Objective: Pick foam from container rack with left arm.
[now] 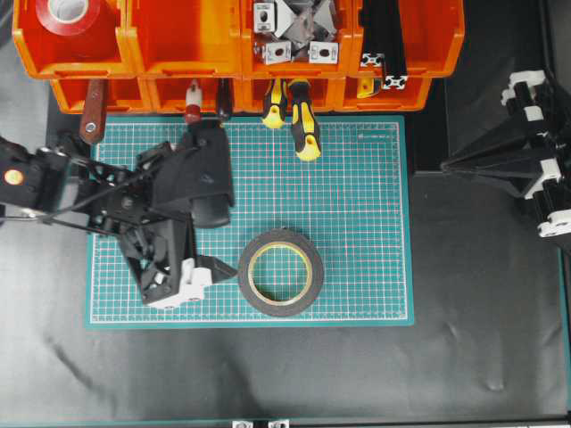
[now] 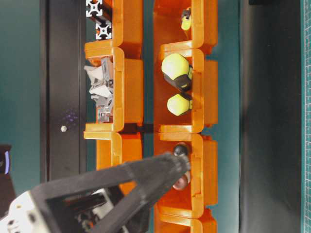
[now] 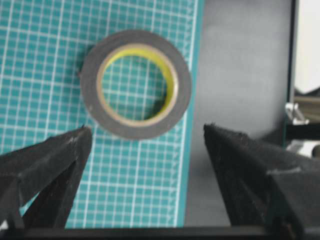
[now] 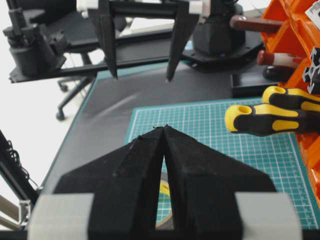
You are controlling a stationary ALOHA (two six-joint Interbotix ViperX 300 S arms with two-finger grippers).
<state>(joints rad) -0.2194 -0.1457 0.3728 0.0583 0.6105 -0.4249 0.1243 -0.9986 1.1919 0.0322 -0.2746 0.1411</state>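
Note:
The foam (image 1: 244, 273), a black ring with a beige-yellow liner, lies flat on the green cutting mat, apart from the orange container rack (image 1: 152, 53) at the back. My left gripper (image 1: 192, 281) hovers just left of the roll, open and empty. In the left wrist view the foam (image 3: 137, 130) sits ahead of the left gripper (image 3: 147, 129), beyond the fingertips (image 3: 80, 142) and not between them. The right gripper (image 1: 446, 165) rests at the right table edge, tips together; its own view shows the right gripper (image 4: 164, 128) shut on nothing. The left gripper (image 4: 142, 77) also shows there, spread wide.
The cutting mat (image 1: 357, 223) covers the table's middle. The rack's bins hold a red tape roll (image 1: 70, 13), metal brackets (image 1: 294, 31) and black extrusions (image 1: 384, 45). Yellow-black screwdriver handles (image 1: 303, 125) and a brown-handled tool (image 1: 92, 120) stick out of the lower row.

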